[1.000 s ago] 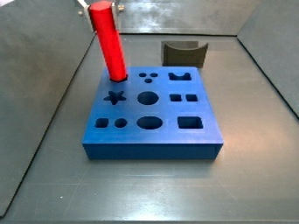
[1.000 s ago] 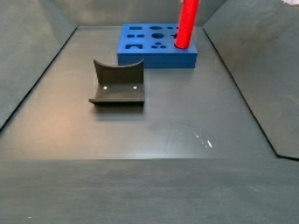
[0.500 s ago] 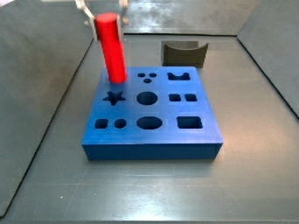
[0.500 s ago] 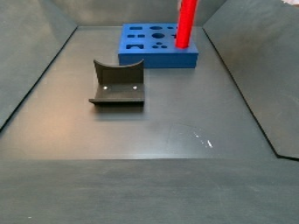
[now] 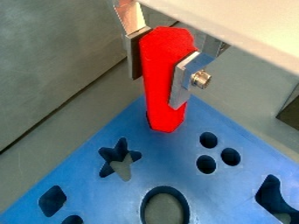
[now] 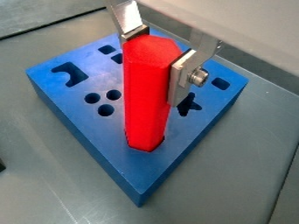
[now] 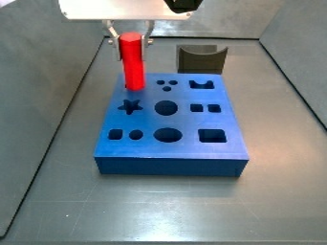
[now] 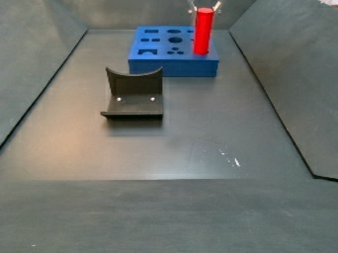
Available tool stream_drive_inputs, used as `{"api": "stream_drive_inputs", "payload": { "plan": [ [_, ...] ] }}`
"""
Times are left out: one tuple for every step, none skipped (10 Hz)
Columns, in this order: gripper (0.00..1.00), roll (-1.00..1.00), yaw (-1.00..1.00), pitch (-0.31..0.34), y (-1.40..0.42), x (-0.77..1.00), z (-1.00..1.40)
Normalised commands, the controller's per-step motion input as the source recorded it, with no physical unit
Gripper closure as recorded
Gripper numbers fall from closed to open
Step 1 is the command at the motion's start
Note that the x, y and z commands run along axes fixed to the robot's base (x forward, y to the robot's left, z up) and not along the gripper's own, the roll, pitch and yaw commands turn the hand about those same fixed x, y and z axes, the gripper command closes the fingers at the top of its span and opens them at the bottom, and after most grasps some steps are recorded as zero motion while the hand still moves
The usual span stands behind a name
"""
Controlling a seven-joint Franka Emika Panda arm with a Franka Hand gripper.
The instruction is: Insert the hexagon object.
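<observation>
The hexagon object (image 7: 132, 63) is a glossy red rod standing upright at the far left corner of the blue block (image 7: 179, 153). Its lower end meets the block's top and seems to sit in a hole there. My gripper (image 7: 132, 38) is shut on its upper part. In both wrist views the silver fingers (image 5: 184, 80) (image 6: 184, 73) clamp the rod (image 5: 162, 87) (image 6: 145, 98) from two sides above the block (image 5: 228, 192) (image 6: 59, 96). In a side view the rod (image 8: 203, 30) stands at the block's (image 8: 172, 67) right end under the gripper (image 8: 205, 6).
The dark fixture (image 7: 201, 57) stands behind the block, and shows alone on the floor (image 8: 132, 94) in a side view. The block has star, round, oval and square holes. Grey walls enclose the floor.
The gripper has come down with the rod. The rod has gone from tilted to upright and shows shorter above the block.
</observation>
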Motion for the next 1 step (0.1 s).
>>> {"api": "stream_drive_inputs", "payload": {
  "plan": [
    [1.00, 0.00, 0.00, 0.000, 0.00, 0.00, 0.00]
  ]
}}
